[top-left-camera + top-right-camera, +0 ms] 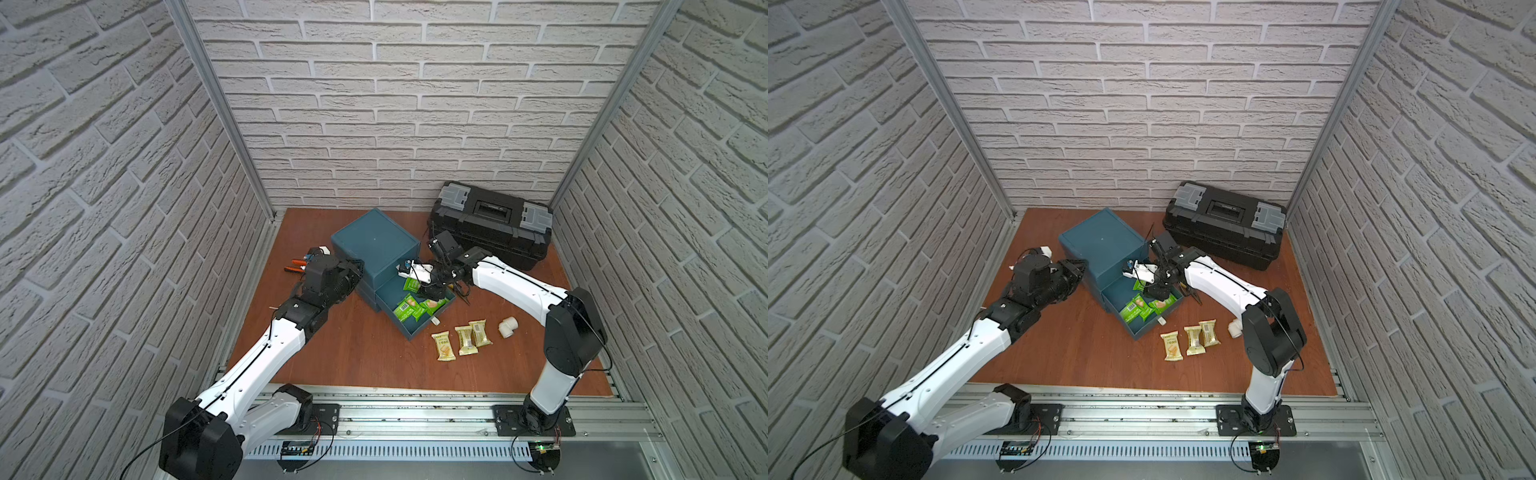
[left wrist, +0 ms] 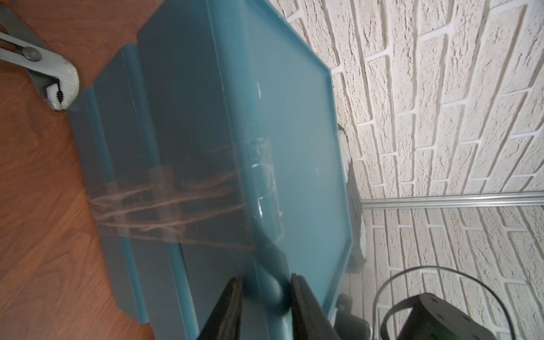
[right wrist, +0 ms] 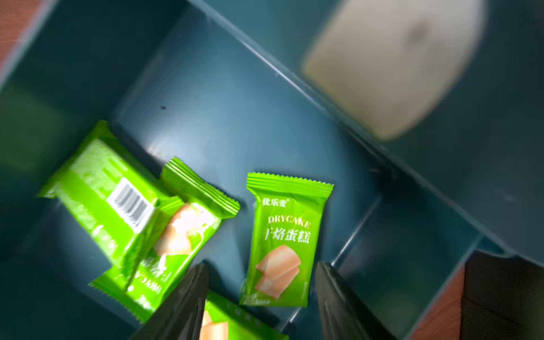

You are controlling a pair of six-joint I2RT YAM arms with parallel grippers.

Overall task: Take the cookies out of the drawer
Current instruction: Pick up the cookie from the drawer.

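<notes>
The step in hand is picking the next cookie from the drawer (image 1: 419, 330). In both top views the drawer is pulled out of the blue cabinet (image 1: 374, 241) toward 5 o'clock. Several green cookies (image 1: 407, 309) lie inside it, some overlapping. Three pale gold cookies (image 1: 461, 338) lie already on the table (image 1: 353, 353), in a row near the drawer front, at about 4 o'clock from it. So I judge the task as partly done, with the green ones left.

The left gripper (image 2: 265, 278) is pressed together on the cabinet at its 7 o'clock corner. In the left wrist view its two fingers stand on either side of the blue edge. It seems to steady the cabinet.

The right gripper (image 3: 261, 265) hangs over the drawer with its fingers spread, and it holds nothing. In the right wrist view one green cookie (image 3: 282, 238) lies flat and alone on the drawer floor, in line with the gap between the fingers. Whether they touch it, I cannot tell.

The next move, I think, calls for going down on this single cookie and closing across its narrow width. Then it must be lifted clear of the drawer wall and carried toward the gold row. The wrapper looks smooth, so the grip should take the body, not the crimped end.
</notes>
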